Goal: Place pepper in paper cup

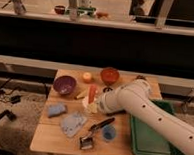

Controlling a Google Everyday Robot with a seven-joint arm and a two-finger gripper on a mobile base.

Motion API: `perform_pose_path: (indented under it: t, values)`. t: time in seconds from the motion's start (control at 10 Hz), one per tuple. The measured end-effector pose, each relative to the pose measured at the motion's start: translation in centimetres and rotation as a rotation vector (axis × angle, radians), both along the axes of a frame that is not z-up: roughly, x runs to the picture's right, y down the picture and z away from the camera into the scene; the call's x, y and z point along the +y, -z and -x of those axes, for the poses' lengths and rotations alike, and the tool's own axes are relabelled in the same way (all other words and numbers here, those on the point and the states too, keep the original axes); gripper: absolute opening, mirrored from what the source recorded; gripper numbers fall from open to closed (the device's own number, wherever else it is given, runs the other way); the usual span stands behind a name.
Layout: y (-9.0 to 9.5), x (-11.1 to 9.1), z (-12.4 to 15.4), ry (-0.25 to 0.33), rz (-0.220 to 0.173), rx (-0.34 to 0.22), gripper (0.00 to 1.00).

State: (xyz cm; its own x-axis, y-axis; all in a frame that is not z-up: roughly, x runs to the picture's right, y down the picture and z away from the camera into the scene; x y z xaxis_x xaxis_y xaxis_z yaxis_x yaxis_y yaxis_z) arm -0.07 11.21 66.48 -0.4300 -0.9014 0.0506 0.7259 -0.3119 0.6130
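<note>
Crowded table: purple bowl [65, 84], yellow-orange fruit [87, 77] and orange-red bowl [109, 74] at the back, small blue cup [108, 133] and brush [101, 125] up front. The pepper [92, 93] stands upright just above the gripper [96, 104], can't tell if it's gripped. Its lower end meets the paper cup [90, 109].

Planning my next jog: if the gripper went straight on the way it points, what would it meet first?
The gripper, mid-table, points toward the purple bowl. The pepper and paper cup sit right at its tip, so it likely meets those first; depth is unclear.
</note>
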Motion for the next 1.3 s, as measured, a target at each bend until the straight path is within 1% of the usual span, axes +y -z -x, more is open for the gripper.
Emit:
perform_pose_path:
  t: [0.7, 1.1, 1.3]
  values:
    - [0.0, 0.0, 0.0, 0.002, -0.001, 0.0, 0.0]
    - [-1.1, -1.0, -0.6, -0.007, -0.029, 0.007, 0.0]
    - [-2.1, -1.3, -0.1, 0.005, -0.039, -0.009, 0.0]
